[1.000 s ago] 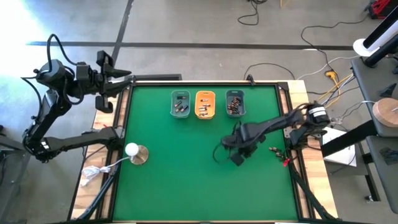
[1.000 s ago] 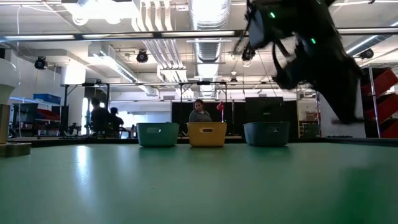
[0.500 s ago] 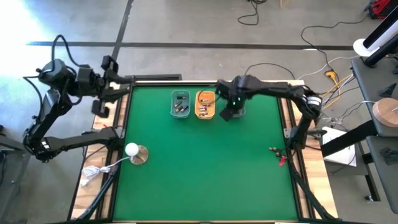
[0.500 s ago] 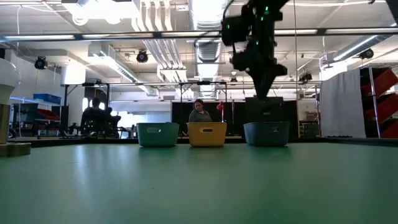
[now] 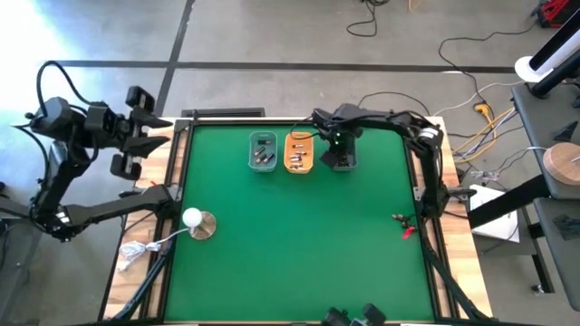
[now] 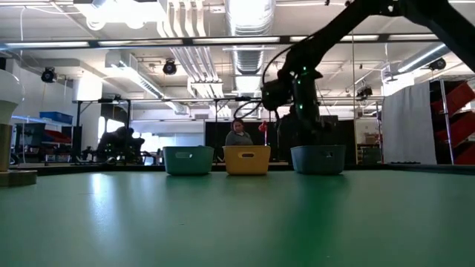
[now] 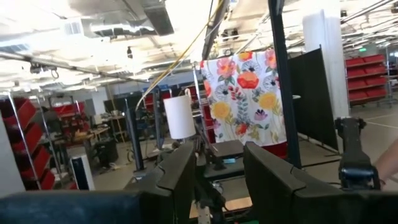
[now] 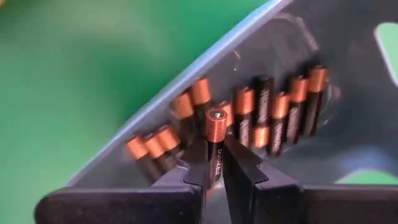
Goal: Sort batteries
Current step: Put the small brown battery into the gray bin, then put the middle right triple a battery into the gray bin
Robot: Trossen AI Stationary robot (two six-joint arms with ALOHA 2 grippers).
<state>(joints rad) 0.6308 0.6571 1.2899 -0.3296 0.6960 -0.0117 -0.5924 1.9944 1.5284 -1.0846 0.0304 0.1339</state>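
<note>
Batteries [image 8: 261, 115] lie side by side on the floor of the blue tray [image 5: 343, 149], the rightmost of three trays set in a row near the far edge of the counter [image 5: 299, 244]. One battery [image 8: 215, 146] stands upright between the right hand's [image 5: 339, 156] fingers [image 8: 245, 165], which pinch it narrowly from both sides just above the cells lying in the tray. In the right wrist view the tray's rim [image 8: 186, 78] runs close beside that row of cells, with bare green counter beyond it.

Near to far from the blue tray: the front half of the counter is open green, with only a white ball on a base [image 5: 197, 221] toward its left edge and red and black clips [image 5: 404, 226] at its right edge, both well apart from the tray. Just beside the blue tray stands the orange tray [image 5: 298, 151], then the teal tray [image 5: 263, 150], each holding a few batteries. The right arm reaches in over the far right corner, its hand directly above the blue tray.

The left hand [image 5: 136, 134] hangs off the counter's far left corner, well apart from the trays, its fingers [image 7: 273, 180] only partly open with nothing between them.
</note>
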